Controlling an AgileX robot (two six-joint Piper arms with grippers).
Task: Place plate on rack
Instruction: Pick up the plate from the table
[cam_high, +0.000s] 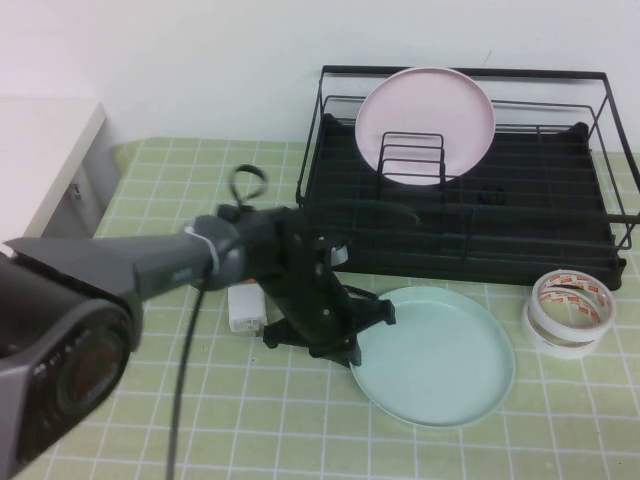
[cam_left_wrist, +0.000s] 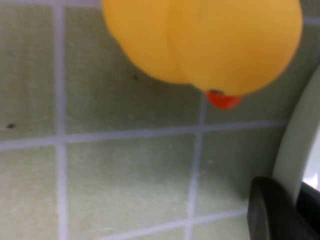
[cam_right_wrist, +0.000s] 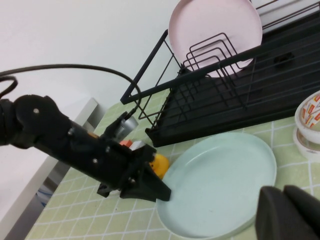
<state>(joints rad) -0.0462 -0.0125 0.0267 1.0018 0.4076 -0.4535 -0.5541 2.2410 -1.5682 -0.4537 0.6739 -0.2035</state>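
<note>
One round, matte, pale mint-green plate (cam_high: 437, 355) lies flat on your green-checked tabletop (cam_high: 150, 420), just in front of the large black wire dish rack (cam_high: 470, 215), where a pale pink plate (cam_high: 425, 122) already stands upright among the dividers. Your left end effector (cam_high: 345, 335) sits low at the mint plate's left rim with a finger on either side of that edge, though you cannot tell whether it is clamped, and a yellow rubber duck (cam_left_wrist: 210, 42) rests just beside it. Your right end effector (cam_right_wrist: 290, 212) is held up well clear of the plate, fingers pressed together and empty, with stacked rolls of tape (cam_high: 570, 310) just right of the plate.
</note>
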